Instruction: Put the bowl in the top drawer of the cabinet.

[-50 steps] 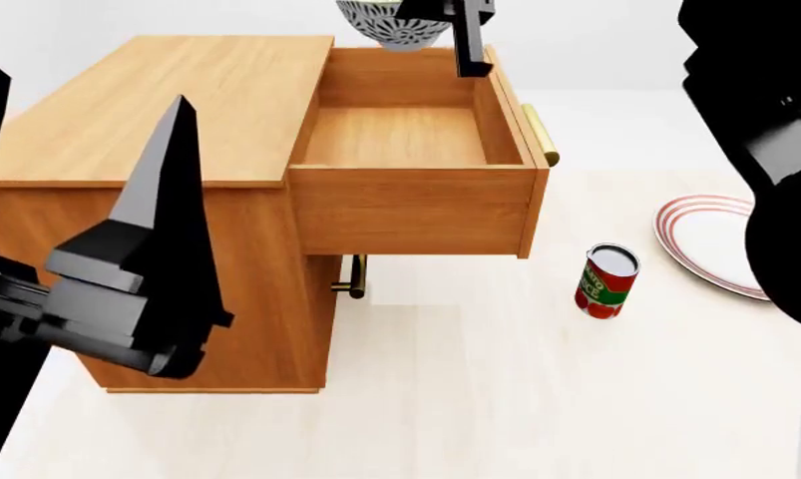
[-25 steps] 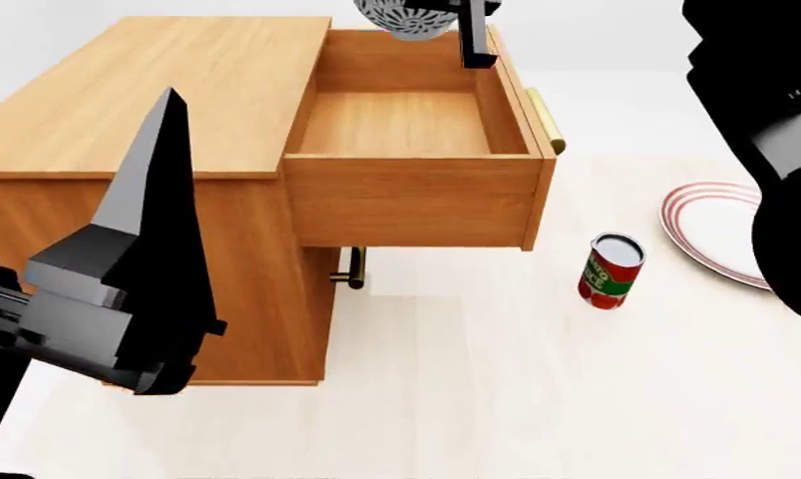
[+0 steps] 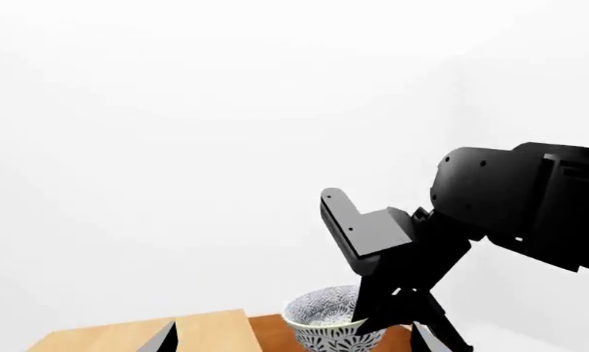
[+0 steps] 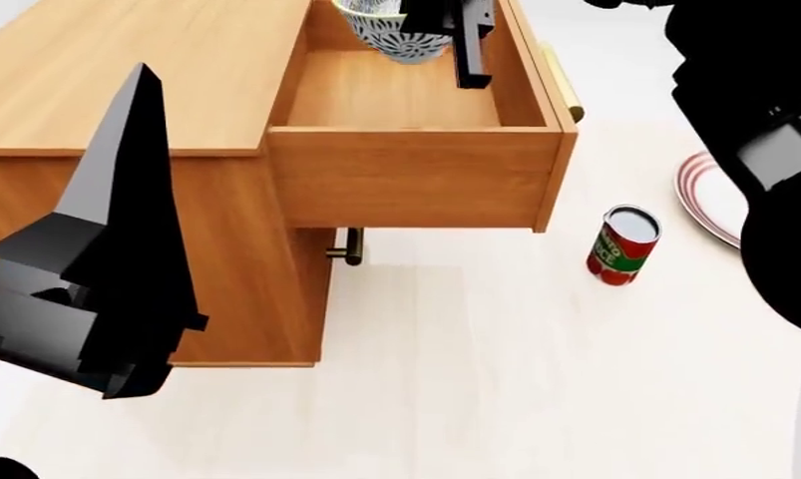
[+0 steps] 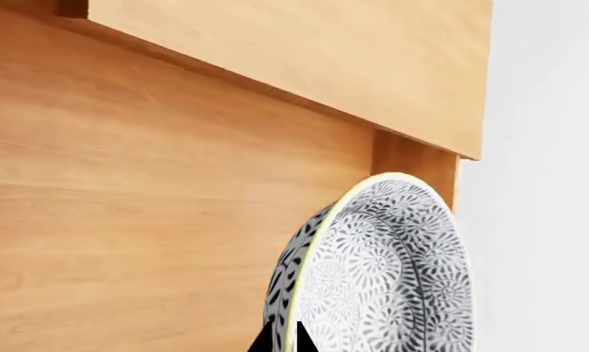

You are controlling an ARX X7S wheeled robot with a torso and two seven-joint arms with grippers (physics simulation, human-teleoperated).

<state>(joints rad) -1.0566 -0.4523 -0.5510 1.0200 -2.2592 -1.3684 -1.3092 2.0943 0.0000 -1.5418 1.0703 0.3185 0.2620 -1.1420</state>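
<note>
Now at the placing step: right gripper [image 4: 456,30] pinches the bowl [image 4: 397,32] by its rim over the open top drawer [image 4: 397,105], needing descent then release; left gripper [image 4: 101,299] idle, fingers apparently spread.

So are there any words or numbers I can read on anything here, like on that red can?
Can: there is white lettering on its red and green label, but it is too small and blurred to read.
Bowl, cabinet, top drawer, plate: no words, numbers or signs, only the bowl's speckled pattern and the plate's red rings.
</note>
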